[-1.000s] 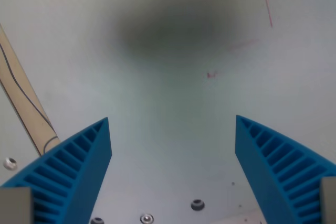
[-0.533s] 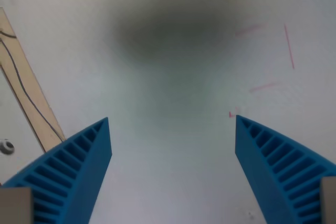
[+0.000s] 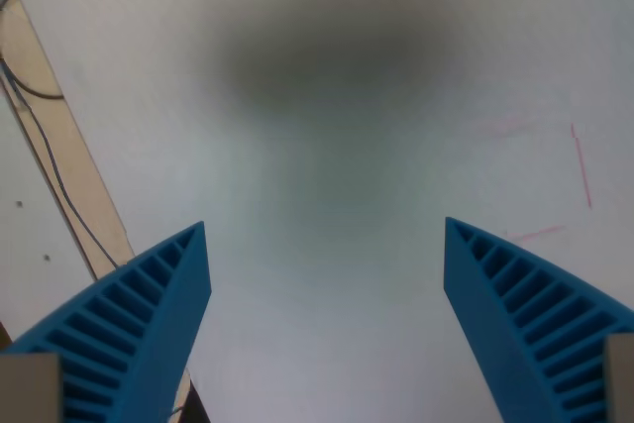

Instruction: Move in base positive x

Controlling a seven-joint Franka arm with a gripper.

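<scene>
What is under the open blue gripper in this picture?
Under the gripper lies a pale surface with a dark blurred shadow and faint red lines. The fingers cover the lower corners.

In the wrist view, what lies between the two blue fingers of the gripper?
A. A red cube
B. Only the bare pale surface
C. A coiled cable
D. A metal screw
B: the gripper is open, and between its blue fingers only the pale surface shows, with nothing held.

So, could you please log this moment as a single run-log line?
claw: open, empty | below: pale table surface | wooden strip: wrist view's left | red pen marks: wrist view's right
</scene>
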